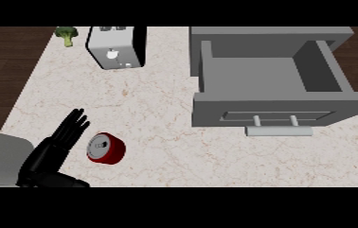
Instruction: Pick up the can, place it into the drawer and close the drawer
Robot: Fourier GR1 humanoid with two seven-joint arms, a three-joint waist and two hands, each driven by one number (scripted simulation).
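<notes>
A red can (106,148) with a silver top stands on the marble counter at the lower left. My left hand (57,144) is just to its left, fingers straight and pointing up-right, open and a little apart from the can. At the right sits the grey drawer (268,112), pulled open, its inside bare. A pale bar handle (279,131) sticks out from its front panel. My right hand does not show in the head view.
A silver toaster (116,47) stands at the back left of the counter. A piece of broccoli (67,34) lies by the far left corner. Dark wood floor shows past the counter's left edge.
</notes>
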